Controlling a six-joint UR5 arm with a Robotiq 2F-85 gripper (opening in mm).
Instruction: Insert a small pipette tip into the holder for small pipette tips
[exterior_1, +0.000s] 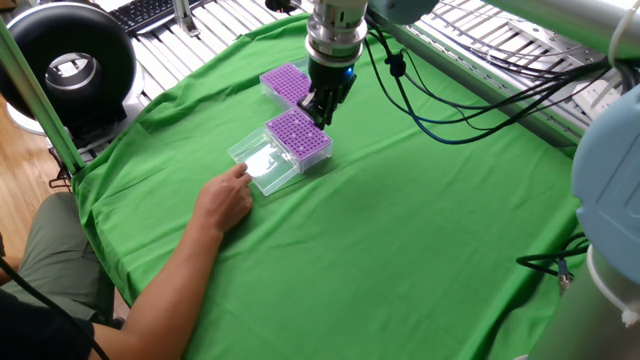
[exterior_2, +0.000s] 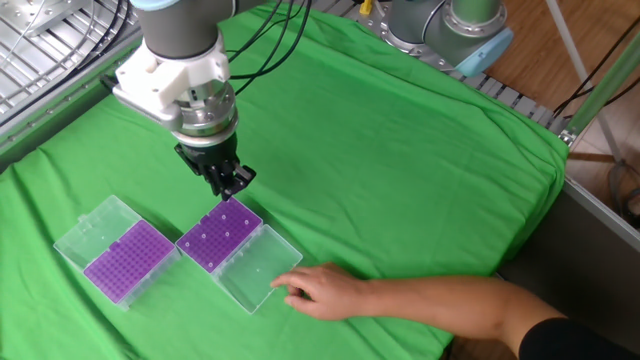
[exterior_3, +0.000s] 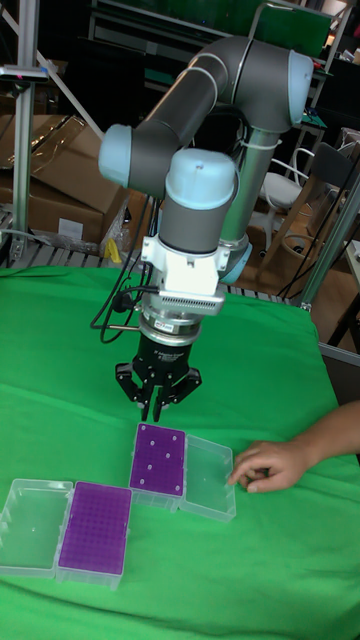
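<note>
My gripper (exterior_2: 229, 186) hangs just above the far edge of a purple tip holder (exterior_2: 220, 234) whose clear lid (exterior_2: 256, 268) lies open beside it. In the tall fixed view the gripper (exterior_3: 156, 408) has its fingers drawn together, with only a narrow gap between them. It stands right over the holder (exterior_3: 160, 458). From the one fixed view the gripper (exterior_1: 318, 112) sits at the holder's (exterior_1: 298, 136) back corner. A second purple holder (exterior_2: 128, 261) with a finer grid lies further left.
A person's hand (exterior_2: 325, 292) rests on the green cloth, fingertips touching the open lid's edge (exterior_1: 262, 160). The second holder's clear lid (exterior_3: 35, 525) lies open beside it. Cables trail from the arm, and metal racks line the table's edges.
</note>
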